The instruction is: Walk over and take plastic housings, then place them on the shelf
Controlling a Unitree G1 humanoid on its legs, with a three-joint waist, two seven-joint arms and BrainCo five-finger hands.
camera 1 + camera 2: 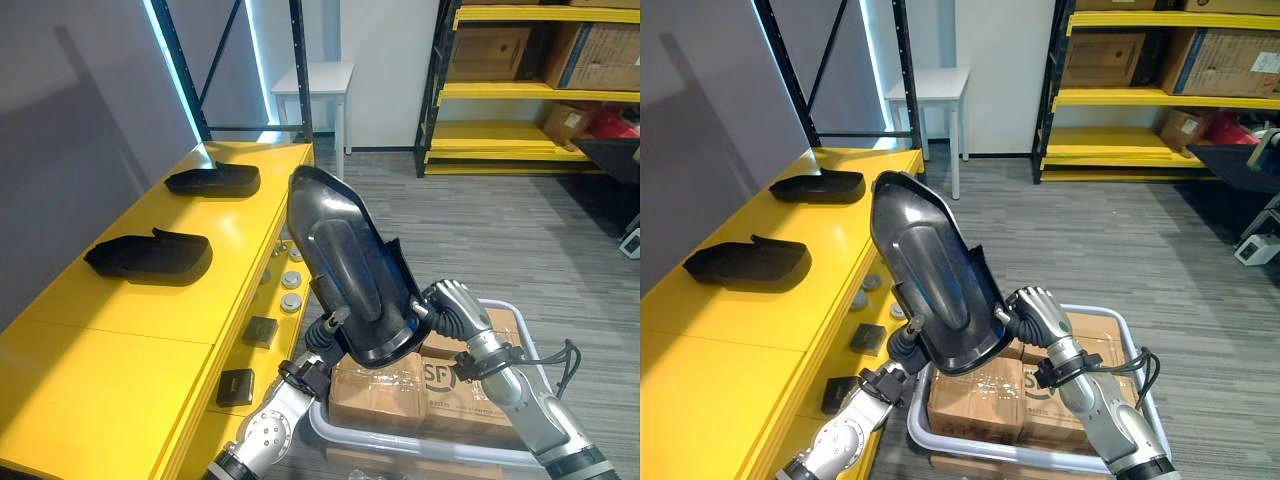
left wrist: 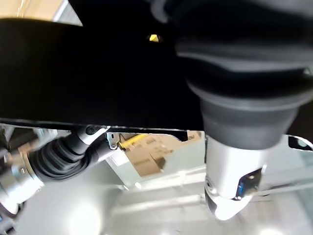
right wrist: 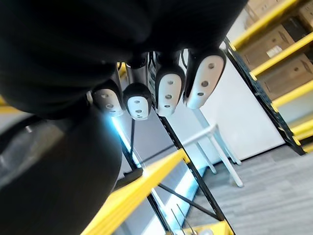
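Housing point(image 1: 345, 265) beside shelf point(image 1: 120, 335), left hand point(image 1: 322, 338) open, right hand point(image 1: 455, 305) clamped on its lower end

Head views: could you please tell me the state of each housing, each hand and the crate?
Glossy dark plastic housing: lifted, tilted steeply on end between both hands.
Right hand: shut on that housing's edge.
Left hand: under that housing's lower end.
Near black plastic housing: lying on the yellow shelf.
Far black plastic housing: lying on the same shelf, apart from the near one.
White plastic crate: holding cardboard boxes.

Glossy black housing point(image 1: 350, 270), yellow shelf point(image 1: 120, 330), grey wood-grain floor point(image 1: 480, 230)
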